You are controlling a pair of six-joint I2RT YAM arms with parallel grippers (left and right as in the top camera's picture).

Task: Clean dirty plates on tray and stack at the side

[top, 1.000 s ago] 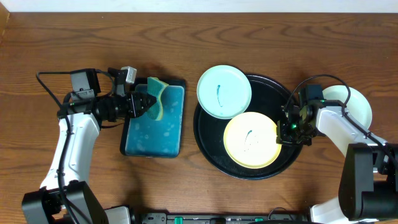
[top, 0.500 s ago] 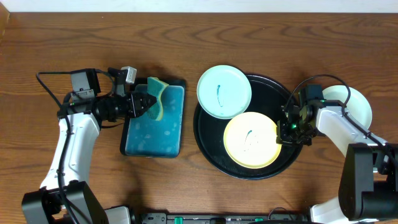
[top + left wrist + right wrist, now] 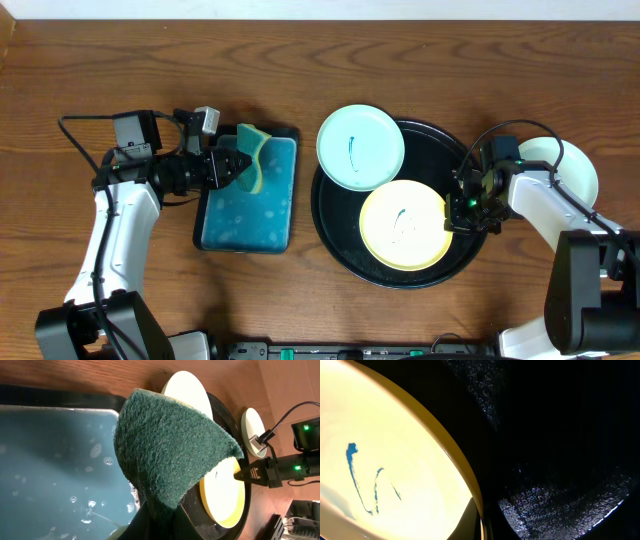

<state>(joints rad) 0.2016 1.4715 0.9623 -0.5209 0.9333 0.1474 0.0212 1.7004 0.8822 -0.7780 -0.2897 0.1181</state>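
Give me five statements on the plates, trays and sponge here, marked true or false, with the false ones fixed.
1. The left pincer holds a sponge at the teal tray. True.
2. The yellow plate is clean. False: it bears a teal scribble.
3. The mint plate lies wholly inside the black tray. False: it overhangs the tray's far left rim.
4. A third plate lies on the table, right of the black tray. True.
5. The right pincer is at the yellow plate's right rim. True.
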